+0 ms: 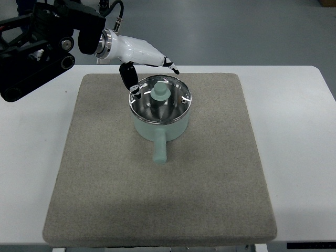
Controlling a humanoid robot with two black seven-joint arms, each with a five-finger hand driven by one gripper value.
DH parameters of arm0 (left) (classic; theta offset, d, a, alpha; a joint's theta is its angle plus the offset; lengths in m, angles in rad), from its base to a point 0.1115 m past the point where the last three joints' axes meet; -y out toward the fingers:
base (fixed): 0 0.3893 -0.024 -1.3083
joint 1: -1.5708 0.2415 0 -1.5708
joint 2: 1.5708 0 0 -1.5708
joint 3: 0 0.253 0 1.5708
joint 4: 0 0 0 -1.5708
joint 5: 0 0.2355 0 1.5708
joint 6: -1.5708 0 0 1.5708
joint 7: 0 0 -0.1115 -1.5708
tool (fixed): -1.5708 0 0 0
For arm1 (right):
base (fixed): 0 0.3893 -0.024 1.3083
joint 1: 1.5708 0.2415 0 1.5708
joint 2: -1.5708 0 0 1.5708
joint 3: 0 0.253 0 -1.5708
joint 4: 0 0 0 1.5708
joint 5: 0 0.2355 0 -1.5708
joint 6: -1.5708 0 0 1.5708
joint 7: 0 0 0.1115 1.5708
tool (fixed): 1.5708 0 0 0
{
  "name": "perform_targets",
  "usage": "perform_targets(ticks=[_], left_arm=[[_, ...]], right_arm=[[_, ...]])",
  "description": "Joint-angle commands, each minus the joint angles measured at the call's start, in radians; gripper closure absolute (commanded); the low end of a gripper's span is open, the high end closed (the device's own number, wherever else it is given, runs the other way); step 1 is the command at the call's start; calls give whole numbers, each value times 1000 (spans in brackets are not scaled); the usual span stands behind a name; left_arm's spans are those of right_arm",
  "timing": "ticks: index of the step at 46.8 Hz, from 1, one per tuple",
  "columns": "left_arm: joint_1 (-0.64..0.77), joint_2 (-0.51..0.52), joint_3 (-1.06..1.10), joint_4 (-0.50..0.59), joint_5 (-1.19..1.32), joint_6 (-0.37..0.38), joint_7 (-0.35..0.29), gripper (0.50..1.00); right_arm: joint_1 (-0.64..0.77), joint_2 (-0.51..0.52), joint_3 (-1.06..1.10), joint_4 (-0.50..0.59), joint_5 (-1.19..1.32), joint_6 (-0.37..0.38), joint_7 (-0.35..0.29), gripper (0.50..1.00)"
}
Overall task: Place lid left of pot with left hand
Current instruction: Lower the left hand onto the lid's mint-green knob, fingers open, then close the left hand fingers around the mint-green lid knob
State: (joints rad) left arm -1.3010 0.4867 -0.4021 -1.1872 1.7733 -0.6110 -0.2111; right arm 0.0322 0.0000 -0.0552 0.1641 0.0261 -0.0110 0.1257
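Note:
A pale green pot [160, 127] with a handle pointing toward me stands on the grey mat [157, 199]. A glass lid [160, 100] with a pale green knob [159, 91] sits on top of it. My left hand [144, 68] comes in from the upper left and hovers over the pot's far left rim. Its fingers are spread and hold nothing; the thumb hangs down next to the lid's edge, the other fingers point right above the lid. The right arm does not show.
The mat lies on a white table [294, 157]. The left arm's black upper part [37, 47] fills the top left corner. Bare mat lies left of the pot [100, 131].

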Motion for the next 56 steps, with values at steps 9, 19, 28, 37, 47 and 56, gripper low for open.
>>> perform_targets(ticks=[9, 19, 28, 37, 47, 56], left_arm=[[8, 0, 16, 0, 0, 0, -1, 564], [8, 1, 19, -2, 0, 0, -1, 606], [8, 0, 20, -3, -2, 0, -1, 634], [6, 0, 20, -8, -2, 0, -1, 649], [8, -7, 20, -8, 0, 0, -1, 673], [11, -8, 20, -5, 0, 0, -1, 679]], right_arm=[[0, 0, 0, 0, 0, 0, 0, 576], [0, 0, 0, 0, 0, 0, 0, 576], [0, 0, 0, 0, 0, 0, 0, 576], [0, 0, 0, 0, 0, -1, 0, 576], [0, 0, 0, 0, 0, 0, 0, 576], [0, 0, 0, 0, 0, 0, 0, 576]])
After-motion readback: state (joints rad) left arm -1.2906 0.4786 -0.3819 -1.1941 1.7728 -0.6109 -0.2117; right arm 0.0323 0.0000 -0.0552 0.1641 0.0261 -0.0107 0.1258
